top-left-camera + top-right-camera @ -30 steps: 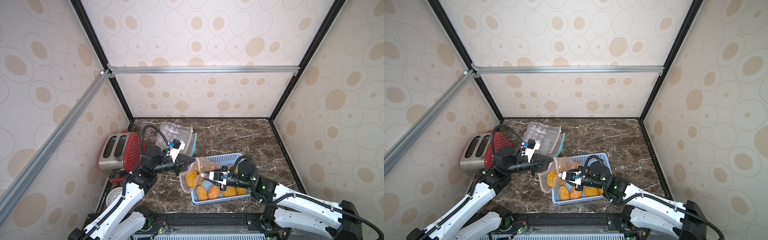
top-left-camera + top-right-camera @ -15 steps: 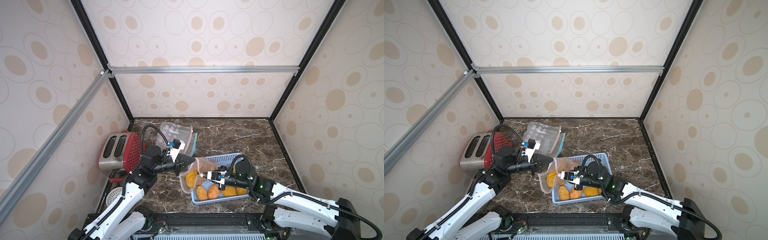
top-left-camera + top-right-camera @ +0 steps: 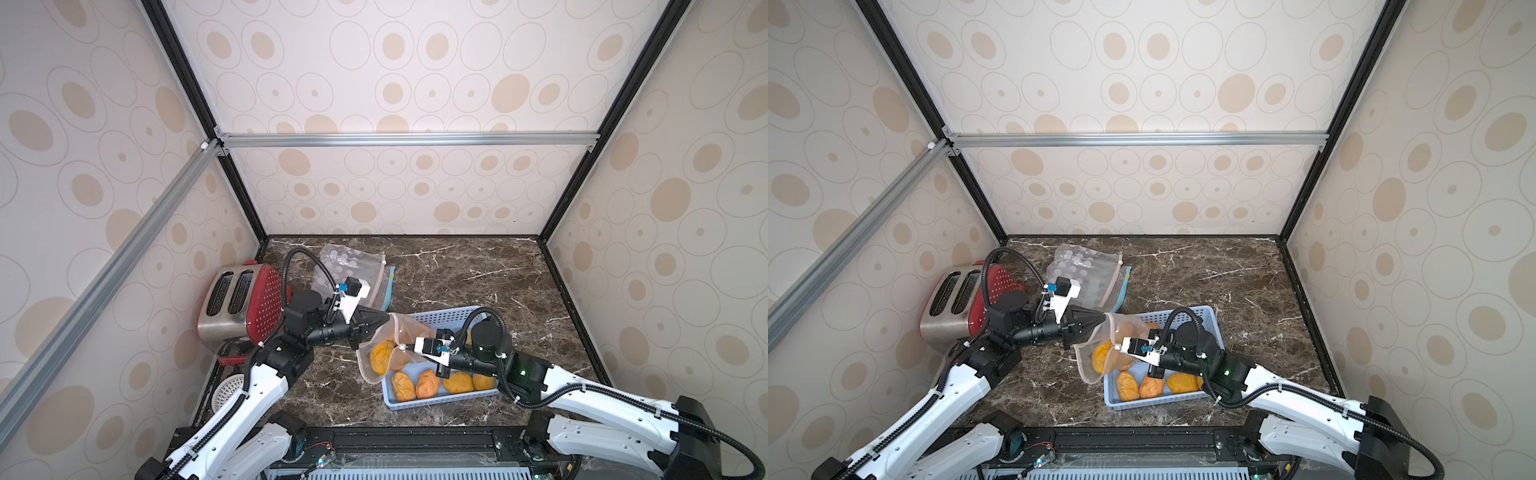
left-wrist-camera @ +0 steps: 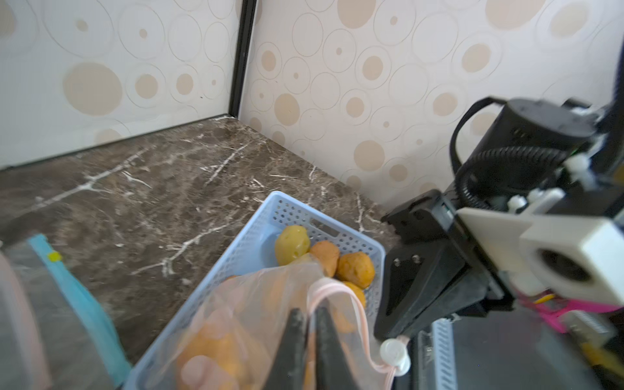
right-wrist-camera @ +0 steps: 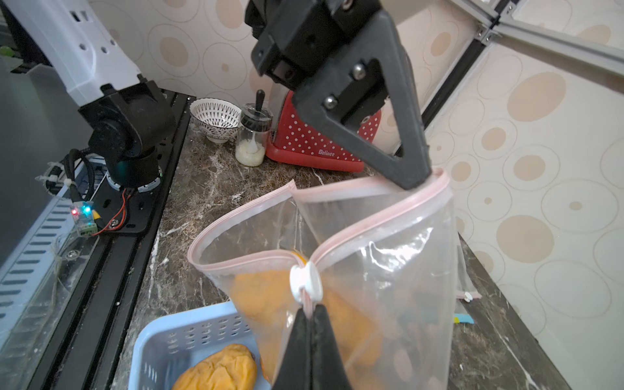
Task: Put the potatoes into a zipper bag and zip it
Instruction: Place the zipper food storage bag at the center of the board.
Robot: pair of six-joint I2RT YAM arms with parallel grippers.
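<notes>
A clear zipper bag (image 3: 390, 349) with a pink zip strip hangs over the left end of a blue basket (image 3: 440, 404), with orange potatoes (image 3: 382, 358) inside it. My left gripper (image 3: 388, 320) pinches the bag's far rim, its jaws nearly together (image 4: 310, 312). My right gripper (image 5: 310, 309) is shut on the zip strip just behind the white slider (image 5: 305, 280). The mouth gapes between slider and left gripper. Several wrinkly orange potatoes (image 3: 1138, 384) and a yellowish-green one (image 4: 292, 244) lie in the basket (image 3: 1158, 403).
A red toaster (image 3: 245, 299) stands at the left wall. Spare clear bags (image 3: 353, 270) lie behind my left wrist. A patterned bowl (image 5: 214, 116) and a small glass jar (image 5: 251, 141) sit by the table's front left edge.
My right gripper has shut on the zip strip by the slider. The left arm has stayed where it was, holding the rim.
</notes>
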